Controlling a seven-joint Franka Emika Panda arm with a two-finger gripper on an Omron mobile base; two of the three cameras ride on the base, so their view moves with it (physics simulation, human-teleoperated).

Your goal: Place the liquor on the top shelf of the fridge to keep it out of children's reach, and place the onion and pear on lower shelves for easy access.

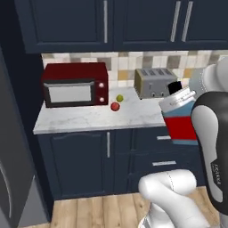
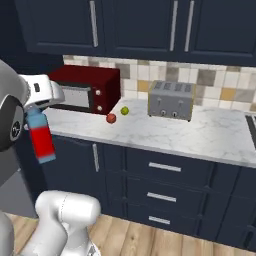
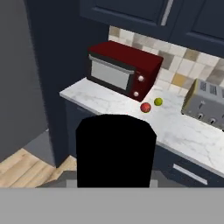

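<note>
Left base view: we record the liquor (image 1: pixel 180 118) lifted clear of the tabletop (image 1: pixel 89 118), its long axis tilted, cap toward the toaster (image 1: pixel 153 82). The pincer (image 1: pixel 178 99) is clamped about its neck. The fridge (image 1: pixel 13 169) stands left of the microwave (image 1: pixel 75 83), so we judge the carry must swing that way.

Right base view: we list the bottle hanging nearly upright, left of the microwave. Onion (image 2: pixel 111 118) and pear (image 2: pixel 124 111) lie just apart, right of the microwave.

Hand view: we note the black cap close below the lens; the grey fridge side lies left of the microwave.
</note>
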